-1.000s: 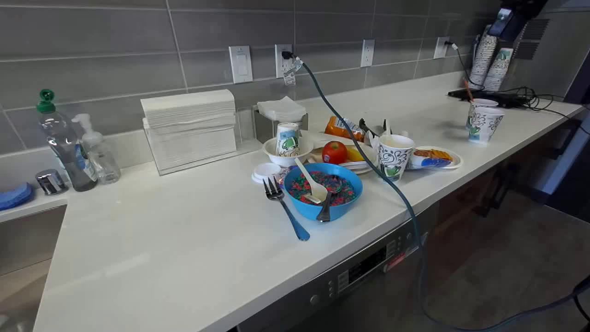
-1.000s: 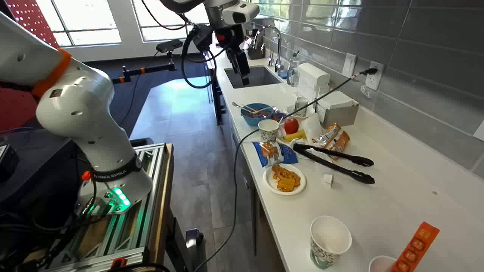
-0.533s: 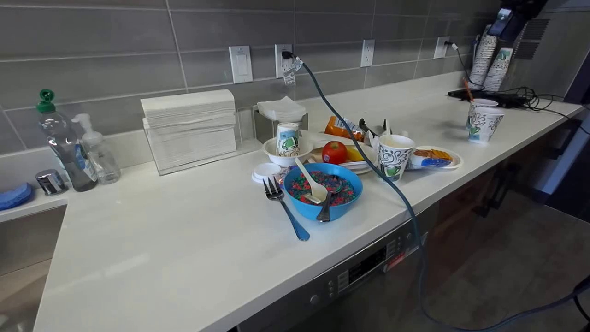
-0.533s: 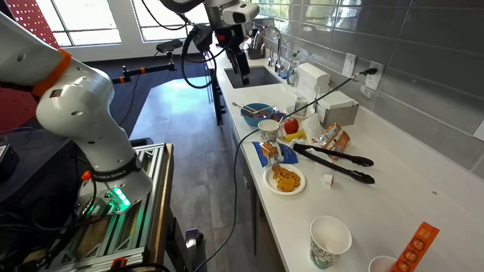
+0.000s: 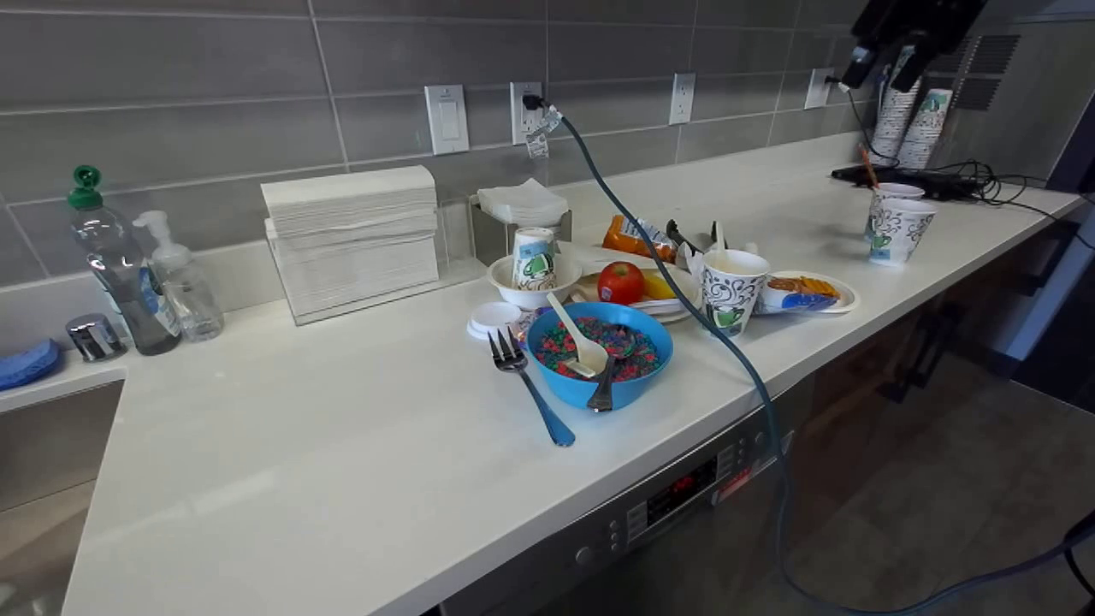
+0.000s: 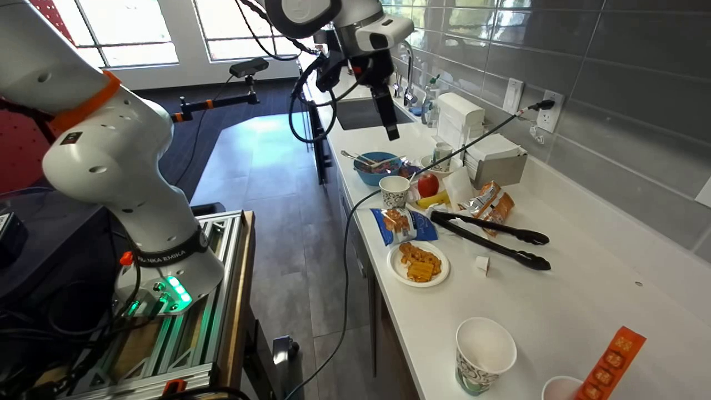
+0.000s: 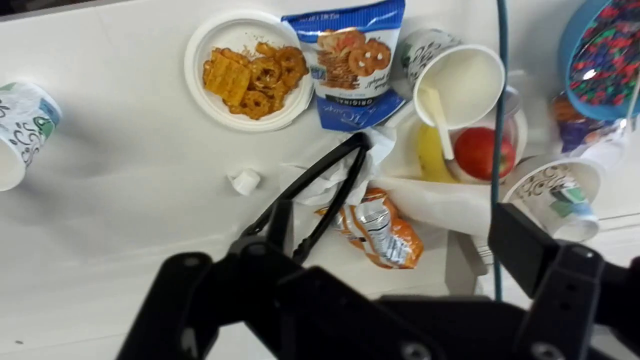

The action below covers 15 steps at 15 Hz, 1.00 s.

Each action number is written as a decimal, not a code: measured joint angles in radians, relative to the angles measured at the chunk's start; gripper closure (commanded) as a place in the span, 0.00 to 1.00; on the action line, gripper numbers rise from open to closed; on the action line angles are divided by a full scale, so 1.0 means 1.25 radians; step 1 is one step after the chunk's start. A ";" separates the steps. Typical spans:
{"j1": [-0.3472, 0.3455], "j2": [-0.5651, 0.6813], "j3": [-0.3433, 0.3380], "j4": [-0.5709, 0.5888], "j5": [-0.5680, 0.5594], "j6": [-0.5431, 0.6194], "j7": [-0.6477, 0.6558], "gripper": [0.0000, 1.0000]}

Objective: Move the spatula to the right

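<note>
Tool (image 7: pixel 397 225): its two fingers (image 7: pixel 281 225) stand well apart in the wrist view; in an exterior view the fingertips (image 5: pixel 860 62) also show a gap. It hangs in the air, higher than the desk (image 5: pixel 325 479), at the end of the white arm (image 6: pixel 111 150).
Spatula (image 6: pixel 482 240): it is the all-black utensil, having the form of tongs. It rests on the desk, well apart from the tool, with two legs spread like a V. In the wrist view one finger hides a part of one leg.
Crumpled paper (image 7: pixel 382 142): it lies under the joined end of the spatula.
Orange bag (image 7: pixel 382 235): it is just beside the spatula; one leg crosses its corner, but I cannot tell if they touch.
White piece (image 7: pixel 246 181): small, lying near the spatula.
Snack plate (image 7: pixel 192 72): it carries orange-brown snacks (image 7: pixel 255 82), and the blue bag (image 7: pixel 345 65) is just beside it.
Patterned cup (image 5: pixel 734 295): upright, beside the blue bag.
Apple (image 6: pixel 427 185) and banana (image 6: pixel 433 200): next to each other, near this cup.
Blue bowl (image 5: pixel 629 392): it holds red and green bits (image 5: pixel 642 359), with a white spoon (image 5: pixel 592 352) and a dark spoon (image 5: pixel 603 389) leaning in it.
Fork (image 5: pixel 536 399): on the desk, just beside the bowl.
Cord (image 7: pixel 500 120): it comes from the wall outlet (image 5: pixel 520 127) and hangs down past the front edge of the desk.
</note>
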 measured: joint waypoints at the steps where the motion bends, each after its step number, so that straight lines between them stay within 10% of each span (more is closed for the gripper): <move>1: -0.018 0.044 0.006 0.024 -0.015 0.021 0.034 0.00; 7: -0.067 0.333 0.021 0.214 -0.149 0.097 0.292 0.00; 15: 0.018 0.580 -0.097 0.378 -0.225 0.164 0.507 0.00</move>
